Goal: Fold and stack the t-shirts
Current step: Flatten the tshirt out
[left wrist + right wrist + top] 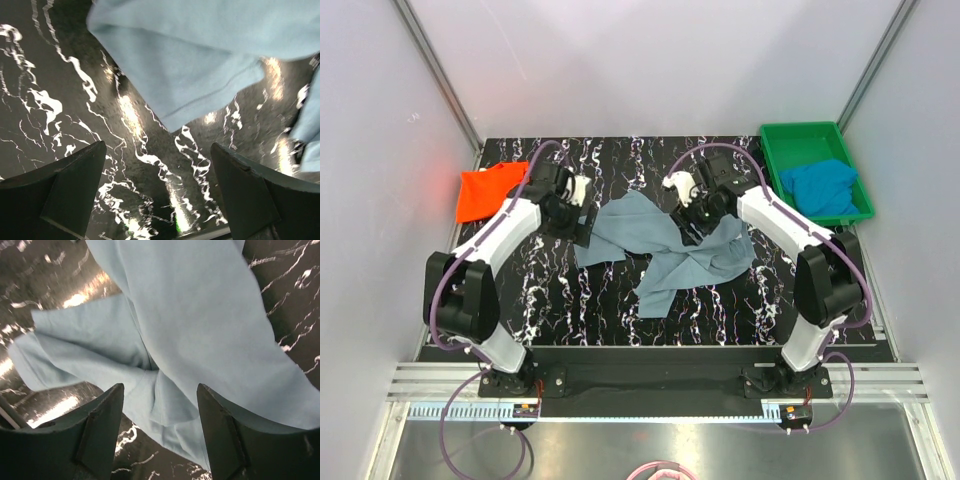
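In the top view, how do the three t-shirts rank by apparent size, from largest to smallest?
1. Grey-blue t-shirt: spread out, clearly the largest.
2-3. Orange-red t-shirt and bright blue t-shirt: both much smaller and about alike, so I would not rank them.

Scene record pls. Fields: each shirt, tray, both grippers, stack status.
grey-blue t-shirt: crumpled, unfolded, middle of the table
orange-red t-shirt: far left of the table, apart from the others
bright blue t-shirt: inside the green tray, far right
left gripper: open, empty, at the grey-blue t-shirt's left edge
right gripper: open, over the grey-blue t-shirt's cloth
stack: none yet
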Robot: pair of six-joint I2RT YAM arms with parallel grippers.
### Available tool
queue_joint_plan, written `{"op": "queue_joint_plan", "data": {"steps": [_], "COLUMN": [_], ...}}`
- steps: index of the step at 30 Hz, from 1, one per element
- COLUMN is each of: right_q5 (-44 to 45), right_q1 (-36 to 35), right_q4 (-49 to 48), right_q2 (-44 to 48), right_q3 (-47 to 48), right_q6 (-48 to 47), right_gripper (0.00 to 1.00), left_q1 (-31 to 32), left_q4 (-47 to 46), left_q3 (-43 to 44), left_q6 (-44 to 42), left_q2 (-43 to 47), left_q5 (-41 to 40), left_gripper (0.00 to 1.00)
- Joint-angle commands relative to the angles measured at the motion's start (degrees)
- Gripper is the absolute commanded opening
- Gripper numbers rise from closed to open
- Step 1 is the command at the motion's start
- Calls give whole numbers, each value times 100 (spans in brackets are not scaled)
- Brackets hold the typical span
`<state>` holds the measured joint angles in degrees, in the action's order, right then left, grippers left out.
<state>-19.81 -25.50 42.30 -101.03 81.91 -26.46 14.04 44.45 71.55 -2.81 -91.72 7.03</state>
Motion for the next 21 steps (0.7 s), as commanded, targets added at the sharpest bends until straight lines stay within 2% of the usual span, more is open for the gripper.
{"op": "queue_joint_plan", "data": {"steps": [1, 6, 17, 21], "right_q5": [346, 496, 891, 935], "right_q1": [-157, -201, -210, -210], "right_q4": [-11, 6, -46, -100], "right_q2": [444, 672, 1121, 1104], "right_q3": [-245, -710, -1572, -1617], "right_q6": [-447, -694, -1116, -1125], "right_gripper": [67, 59, 56, 54], "left_q1": [317, 459, 459, 459], "left_q4": [-59, -41, -15, 3], "left_q3": [-115, -10, 360, 404], "left_q6": [-352, -326, -246, -246], "left_q2": [-4, -117, -302, -320], "left_q5": [-482, -685, -694, -685], "left_gripper": [93, 94, 95, 96]}}
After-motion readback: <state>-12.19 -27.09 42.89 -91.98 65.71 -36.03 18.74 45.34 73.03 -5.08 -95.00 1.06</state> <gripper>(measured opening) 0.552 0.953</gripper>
